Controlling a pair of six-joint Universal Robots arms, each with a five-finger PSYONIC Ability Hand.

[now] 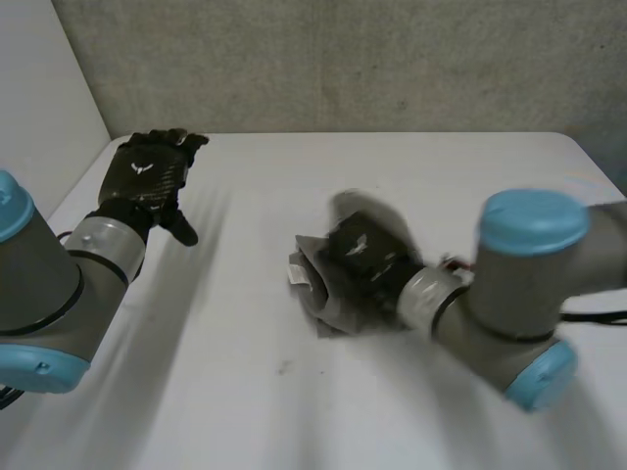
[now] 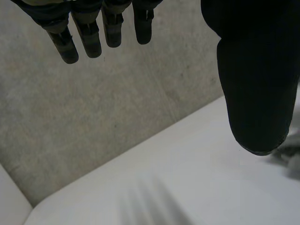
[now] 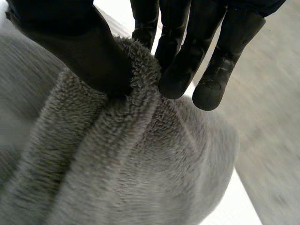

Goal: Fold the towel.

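The grey fleecy towel is bunched up over the white table, and the right hand grips it and is moving it fast. In the right wrist view a raised ridge of the towel's pile is pinched between the thumb on one side and the fingertips on the other, and the rest of the cloth falls away under the palm in soft folds. A crumpled edge of the towel sticks out from the bunch on the side facing the left hand. The left hand is well apart from the towel, raised over the table's far corner near the grey wall. Its fingers are straight and close side by side, the thumb stands off from them, and it holds nothing. Bare tabletop runs all round the towel, widest between it and the left hand and on the near side. Each hand has a small white emblem on its back, too small to read.
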